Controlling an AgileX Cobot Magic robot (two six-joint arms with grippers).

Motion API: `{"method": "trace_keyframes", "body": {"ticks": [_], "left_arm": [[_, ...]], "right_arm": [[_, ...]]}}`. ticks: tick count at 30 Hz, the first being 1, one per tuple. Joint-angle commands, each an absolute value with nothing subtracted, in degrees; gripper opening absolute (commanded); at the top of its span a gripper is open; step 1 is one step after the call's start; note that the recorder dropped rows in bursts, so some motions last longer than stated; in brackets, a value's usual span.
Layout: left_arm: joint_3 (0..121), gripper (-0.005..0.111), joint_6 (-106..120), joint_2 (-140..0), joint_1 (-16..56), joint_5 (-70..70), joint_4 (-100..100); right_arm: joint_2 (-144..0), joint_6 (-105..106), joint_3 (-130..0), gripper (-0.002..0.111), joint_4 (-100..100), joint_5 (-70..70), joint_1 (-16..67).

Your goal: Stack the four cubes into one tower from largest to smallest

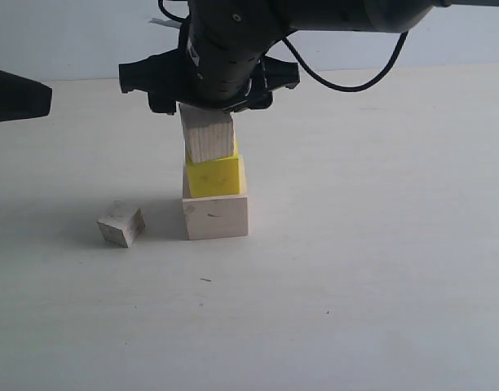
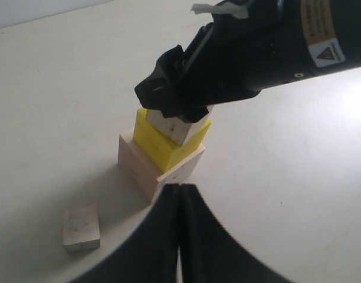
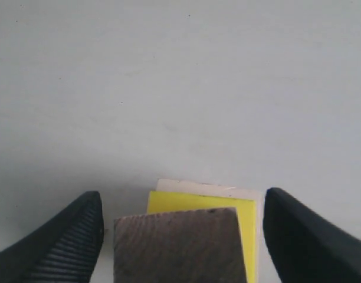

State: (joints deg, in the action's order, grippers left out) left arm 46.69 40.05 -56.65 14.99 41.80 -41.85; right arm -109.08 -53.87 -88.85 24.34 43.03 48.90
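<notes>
Three cubes up, one loose on the table (image 1: 380, 285)!
The large pale cube (image 1: 216, 217) is the base, with the yellow cube (image 1: 215, 176) on it and the medium cube (image 1: 209, 134) on top, its top hidden by the arm. Only the right wrist view shows the right fingers (image 3: 74, 236) spread wide, gaps either side, gripping nothing. The left fingers (image 2: 168, 236) are pressed together, empty. The small cube (image 1: 121, 223) lies apart, left of the stack.

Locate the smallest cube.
In the exterior view, the smallest cube sits on the table, left of the large base cube and apart from it.
</notes>
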Motion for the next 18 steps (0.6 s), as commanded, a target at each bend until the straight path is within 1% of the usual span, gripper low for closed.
{"method": "trace_keyframes", "body": {"ticks": [1,18], "left_arm": [[46.63,0.0,40.02,-56.72,15.35,41.86,-42.51],[46.63,0.0,40.02,-56.72,15.35,41.86,-42.51]], "right_arm": [[-108.97,-54.59,-89.26,0.072,26.21,42.75,48.98],[-108.97,-57.02,-89.26,0.072,28.52,43.22,48.98]]}}
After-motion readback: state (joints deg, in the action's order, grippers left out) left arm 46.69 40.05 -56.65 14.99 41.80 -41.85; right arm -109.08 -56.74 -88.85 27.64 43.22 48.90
